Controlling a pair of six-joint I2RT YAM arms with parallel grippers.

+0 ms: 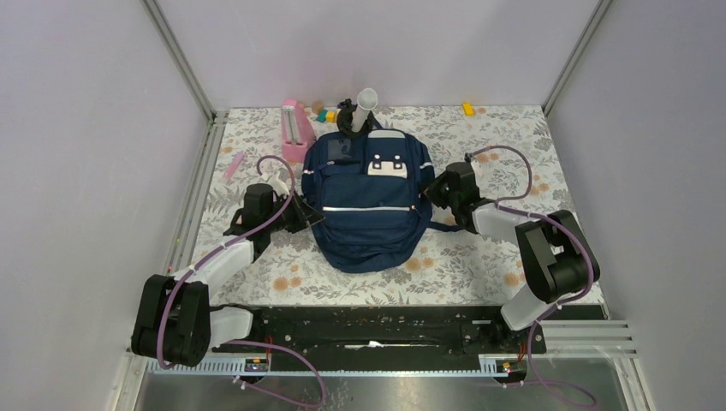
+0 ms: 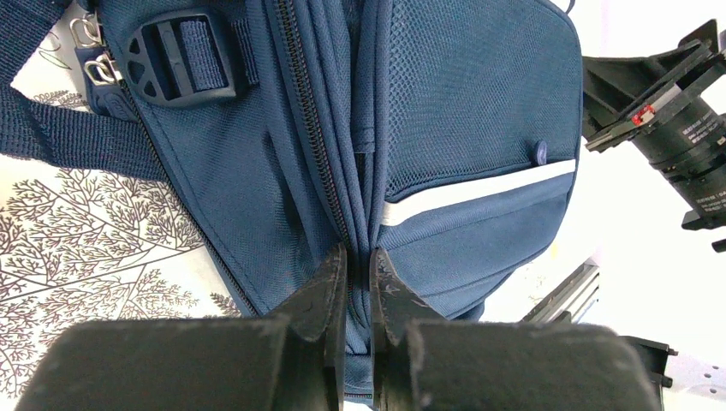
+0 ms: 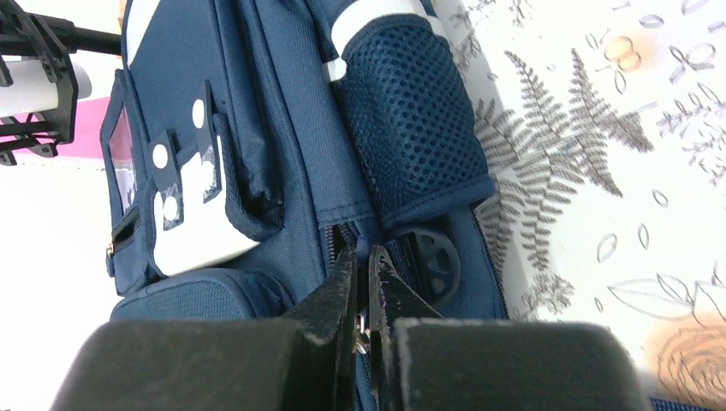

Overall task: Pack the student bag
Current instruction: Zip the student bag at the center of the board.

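The student bag, navy blue with white-grey patches and a thin light stripe, lies flat in the middle of the table with its front up. My left gripper is at its left side. In the left wrist view it is shut on a fold of the bag's fabric beside a zipper. My right gripper is at the bag's right side. In the right wrist view it is shut on a small metal zipper pull, below the mesh side pocket.
Behind the bag stand a pink object, a white tube on a black holder, and small coloured blocks. A yellow block lies at the back right. A pink pen lies at the left. Walls enclose the floral table.
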